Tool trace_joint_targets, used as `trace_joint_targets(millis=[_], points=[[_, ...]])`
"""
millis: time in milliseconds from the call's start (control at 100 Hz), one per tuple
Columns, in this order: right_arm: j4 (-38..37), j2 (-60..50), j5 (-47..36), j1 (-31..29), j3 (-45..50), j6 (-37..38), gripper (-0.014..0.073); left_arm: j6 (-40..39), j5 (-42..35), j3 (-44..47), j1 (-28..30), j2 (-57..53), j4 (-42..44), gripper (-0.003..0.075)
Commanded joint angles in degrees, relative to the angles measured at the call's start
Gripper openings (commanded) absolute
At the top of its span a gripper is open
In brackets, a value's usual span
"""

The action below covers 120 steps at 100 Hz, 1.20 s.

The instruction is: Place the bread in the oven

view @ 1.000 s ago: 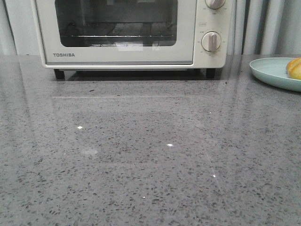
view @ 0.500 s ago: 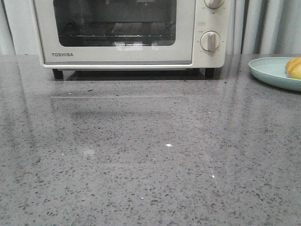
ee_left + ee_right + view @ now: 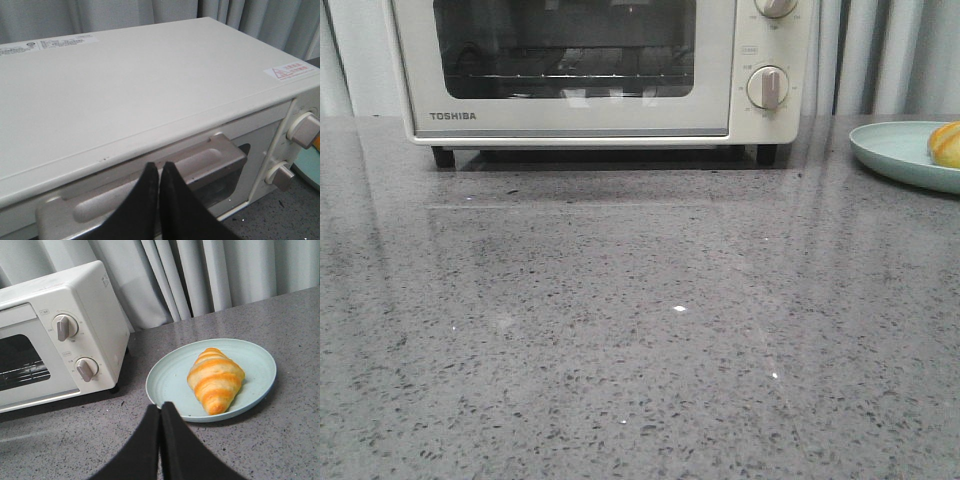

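The cream-white Toshiba oven (image 3: pixel 580 70) stands at the back of the grey counter with its glass door closed; its top (image 3: pixel 125 95) and grey door handle (image 3: pixel 150 185) fill the left wrist view. My left gripper (image 3: pixel 159 164) is shut and empty, its tips right at the middle of that handle. The bread (image 3: pixel 215 380), a golden striped croissant, lies on a pale green plate (image 3: pixel 167 385) to the oven's right, with only its edge (image 3: pixel 947 145) showing in the front view. My right gripper (image 3: pixel 160 405) hangs shut and empty just in front of the plate's rim.
Two round knobs (image 3: pixel 769 88) sit on the oven's right panel. Pale curtains (image 3: pixel 200 275) hang behind the counter. The speckled grey counter (image 3: pixel 640 330) stretches in front of the oven.
The front view shifted slightly over the second, so the oven sits a little further left and higher in frame. Reflections on the counter moved. Oven door, plate and bread stayed put.
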Motion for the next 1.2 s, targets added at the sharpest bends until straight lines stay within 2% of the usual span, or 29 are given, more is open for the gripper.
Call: trace_joint_targets(millis=[0,380,600,1190], points=[[-0.7,1.0,-3.5,-0.2,-2.2,-0.4,-0.0048,0.1,-3.8,-3.0,-0.5,-0.6,-0.2,-0.0021],[-0.7,1.0,-2.1,-0.2,-2.2,-0.4,-0.0048,-0.3,-3.4,-4.7,1.8,3.3,-0.3,-0.0021],[-0.7,1.0,-1.9,-0.2,-2.2,-0.4,-0.0048,-0.4,2.8,-4.7,4.4,3.3,-1.1,-0.0022],[-0.7,1.0,-1.9,-0.2,-2.2,-0.4,-0.0048,0.2,11.0,-4.2,4.4,3.3,-1.0,-0.0021]])
